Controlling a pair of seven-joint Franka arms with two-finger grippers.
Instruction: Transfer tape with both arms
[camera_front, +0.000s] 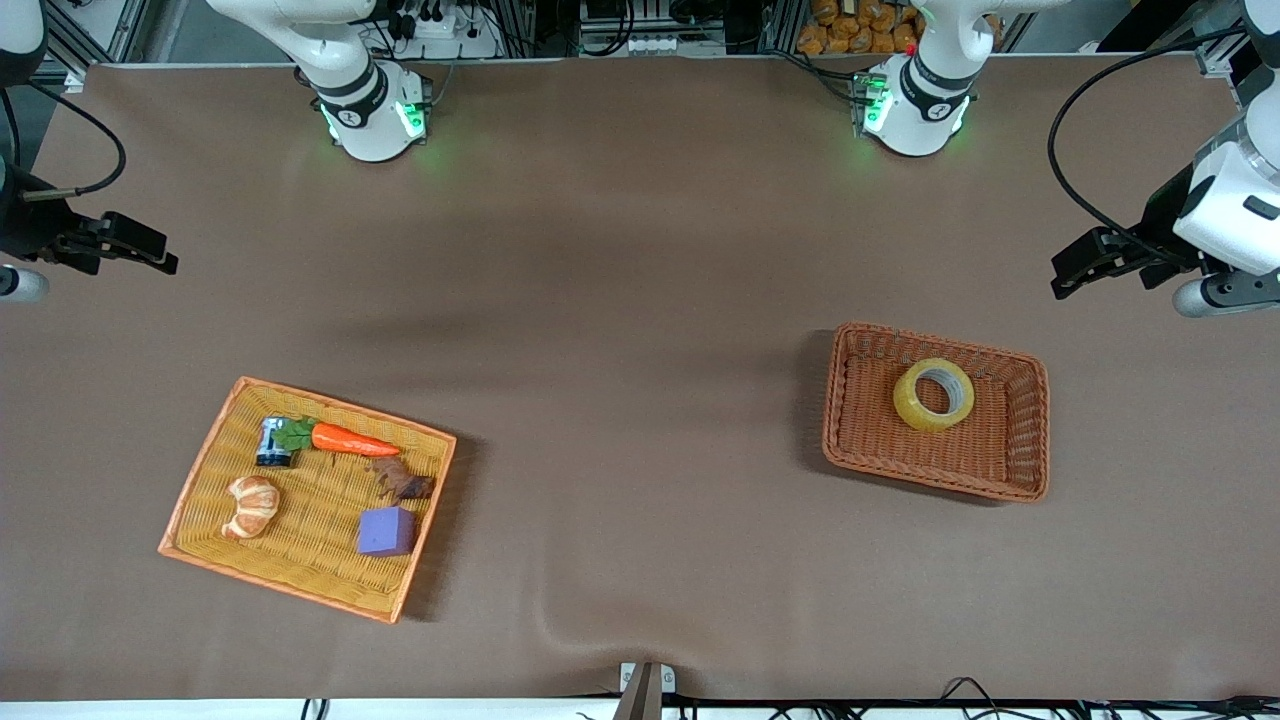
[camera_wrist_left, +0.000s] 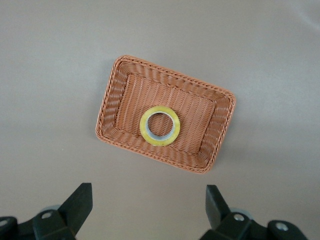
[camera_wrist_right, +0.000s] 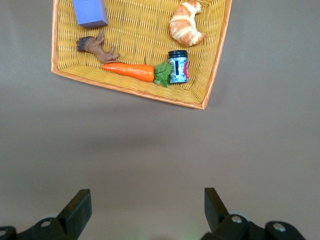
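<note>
Table (camera_front: 640, 250): brown, spans the frame.
Yellow tray (camera_front: 210, 470): lower left of frame; holds carrot (camera_front: 350, 440), croissant (camera_front: 251, 506), purple cube (camera_front: 386, 531).
Brown basket (camera_front: 1020, 440): right of centre.
Tape (camera_front: 933, 394): flat in brown basket.
Left gripper (camera_front: 1068, 275): right edge, jaws wide, empty.
Right gripper (camera_front: 160, 258): left edge, jaws wide, empty.

A: How is the scene lit?
B: Evenly, from overhead. Soft shadows are cast beside the brown basket (camera_front: 1020, 440) and yellow tray (camera_front: 205, 470).
A: Any blur or glare?
B: Everything is rendered sharp; green glow is seen at the arm bases.
</note>
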